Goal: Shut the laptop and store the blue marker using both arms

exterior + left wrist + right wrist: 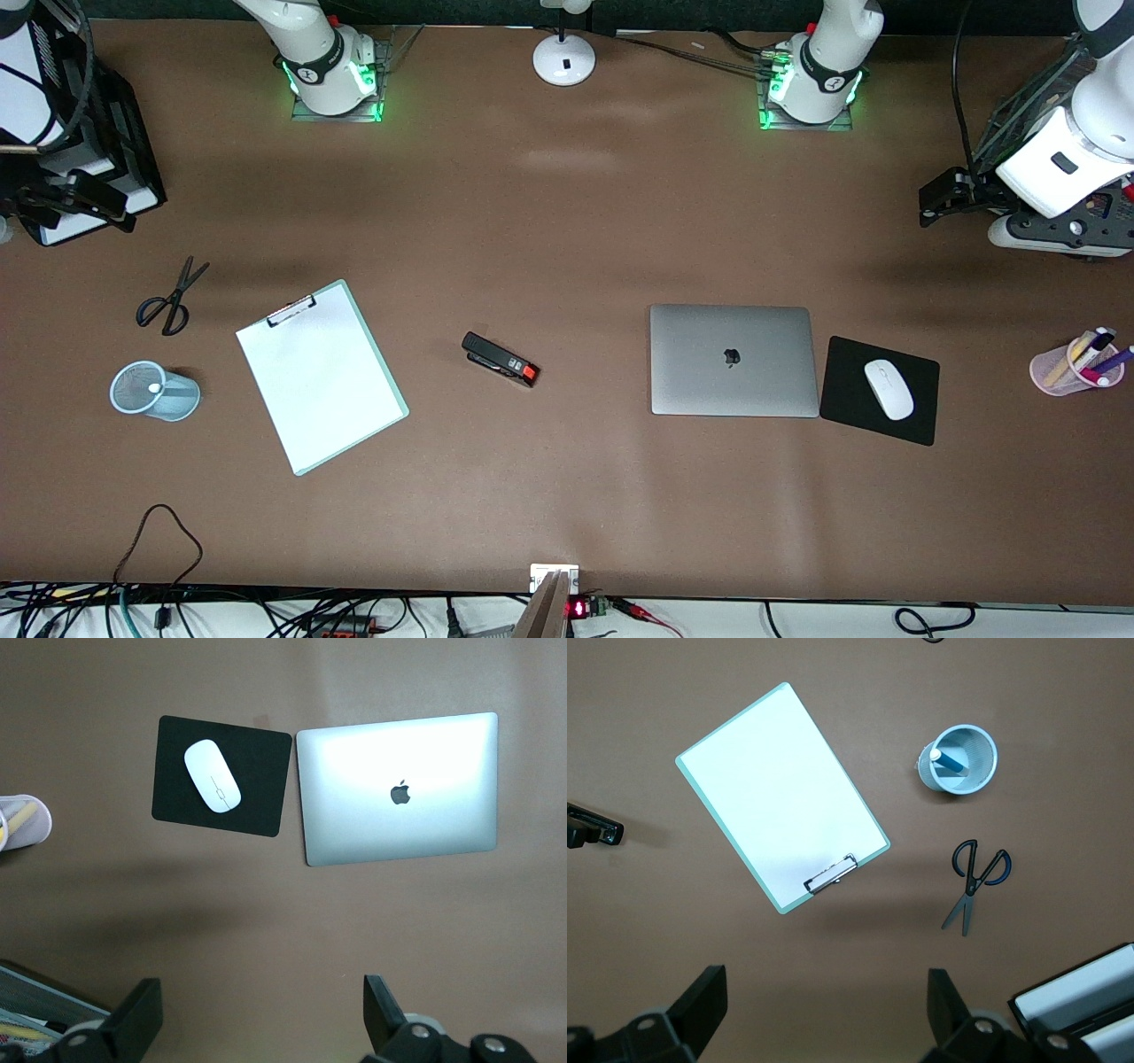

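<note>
The laptop (733,360) lies shut on the table toward the left arm's end, its silver lid and dark logo up; it also shows in the left wrist view (399,788). The blue marker (950,762) stands in a pale blue mesh cup (985,771) toward the right arm's end, whitish end up; in the front view only that end (155,387) shows, in the cup (177,397). My left gripper (932,200) (263,1019) is open and empty, up at the left arm's end. My right gripper (84,202) (828,1014) is open and empty, up at the right arm's end.
A black mousepad (850,399) with a white mouse (888,388) lies beside the laptop. A pink cup of markers (1072,363), a stapler (499,359), a clipboard (321,377), scissors (168,299), a black rack (124,151) and a lamp base (563,58) are on the table.
</note>
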`<action>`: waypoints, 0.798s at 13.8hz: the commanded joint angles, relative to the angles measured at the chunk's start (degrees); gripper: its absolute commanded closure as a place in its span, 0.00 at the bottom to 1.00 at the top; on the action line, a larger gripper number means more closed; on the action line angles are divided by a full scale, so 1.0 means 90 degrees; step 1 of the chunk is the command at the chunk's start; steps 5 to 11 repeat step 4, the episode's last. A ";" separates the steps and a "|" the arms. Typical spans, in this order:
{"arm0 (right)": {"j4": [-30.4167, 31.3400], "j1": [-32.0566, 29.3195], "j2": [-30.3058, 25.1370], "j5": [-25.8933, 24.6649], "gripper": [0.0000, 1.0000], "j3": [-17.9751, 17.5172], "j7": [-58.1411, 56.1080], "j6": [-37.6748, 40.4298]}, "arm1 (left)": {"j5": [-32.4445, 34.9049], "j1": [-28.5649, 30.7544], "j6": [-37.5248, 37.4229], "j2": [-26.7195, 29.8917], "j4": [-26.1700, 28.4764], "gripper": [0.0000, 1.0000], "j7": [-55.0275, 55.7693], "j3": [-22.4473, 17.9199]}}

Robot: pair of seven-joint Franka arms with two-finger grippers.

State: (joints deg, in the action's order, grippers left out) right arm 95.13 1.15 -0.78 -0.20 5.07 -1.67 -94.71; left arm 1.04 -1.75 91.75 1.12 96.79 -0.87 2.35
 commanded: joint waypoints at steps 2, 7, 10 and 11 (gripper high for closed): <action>-0.0121 -0.0010 0.0047 -0.0065 0.00 -0.0026 -0.0010 0.0133 | -0.0018 0.0029 -0.0155 -0.0085 -0.0208 0.00 -0.0118 0.0002; -0.0121 -0.0010 0.0038 -0.0056 0.00 -0.0036 -0.0010 0.0143 | -0.0018 0.0029 -0.0155 -0.0085 -0.0208 0.00 -0.0118 0.0002; -0.0121 -0.0010 0.0038 -0.0056 0.00 -0.0036 -0.0010 0.0143 | -0.0018 0.0029 -0.0155 -0.0085 -0.0208 0.00 -0.0118 0.0002; -0.0121 -0.0010 0.0038 -0.0056 0.00 -0.0036 -0.0010 0.0143 | -0.0018 0.0029 -0.0155 -0.0085 -0.0208 0.00 -0.0118 0.0002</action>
